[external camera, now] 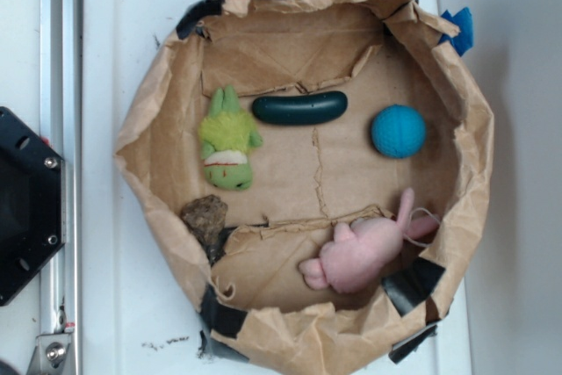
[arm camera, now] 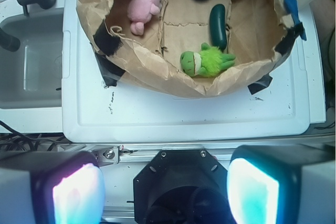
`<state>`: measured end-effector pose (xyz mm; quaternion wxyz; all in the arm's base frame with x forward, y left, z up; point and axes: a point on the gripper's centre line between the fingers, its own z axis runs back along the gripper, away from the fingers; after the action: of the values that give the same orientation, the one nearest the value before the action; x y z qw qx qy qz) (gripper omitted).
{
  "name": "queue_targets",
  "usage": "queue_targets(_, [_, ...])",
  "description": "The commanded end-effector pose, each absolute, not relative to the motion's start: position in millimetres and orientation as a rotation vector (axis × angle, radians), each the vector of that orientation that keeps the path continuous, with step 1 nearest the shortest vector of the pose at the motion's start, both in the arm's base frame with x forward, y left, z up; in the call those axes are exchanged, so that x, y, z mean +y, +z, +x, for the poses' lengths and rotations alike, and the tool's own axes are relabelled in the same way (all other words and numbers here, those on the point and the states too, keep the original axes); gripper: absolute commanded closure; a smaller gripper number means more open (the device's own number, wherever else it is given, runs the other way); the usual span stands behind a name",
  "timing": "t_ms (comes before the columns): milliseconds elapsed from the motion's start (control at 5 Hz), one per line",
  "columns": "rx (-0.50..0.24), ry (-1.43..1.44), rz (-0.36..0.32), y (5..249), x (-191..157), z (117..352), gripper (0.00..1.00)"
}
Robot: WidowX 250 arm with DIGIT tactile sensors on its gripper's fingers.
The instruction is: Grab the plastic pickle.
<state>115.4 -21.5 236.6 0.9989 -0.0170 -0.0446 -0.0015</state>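
On my screens the biggest thing is the white table (external camera: pixel 114 305), and on it sits a wide paper bag (external camera: pixel 149 129) with its walls rolled down and patched with black and blue tape. Inside, going down in size, I see a pink plush (external camera: pixel 360 252) against the wall, a green plush (external camera: pixel 226 142), the pickle (external camera: pixel 299 108), a blue ball (external camera: pixel 398 131) and a brown rock (external camera: pixel 205 214). The pickle lies flat on the bag's floor, just beside the green plush and apart from the ball. In the wrist view my gripper (arm camera: pixel 165 187) hangs outside the bag, well away from the pickle, its fingers (arm camera: pixel 252 187) spread wide with nothing between them.
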Motion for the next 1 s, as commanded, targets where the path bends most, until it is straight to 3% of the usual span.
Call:
queue_targets(0, [-0.089, -0.003, -0.034, 237, -22, 115, 0.0])
queue_targets(200, [-0.082, -0.024, -0.015, 230, -31, 149, 0.0])
queue_targets(600, [-0.083, -0.073, -0.039, 201, -35, 249, 0.0])
queue_targets(800, [-0.133, -0.152, -0.03, 191, -27, 278, 0.0])
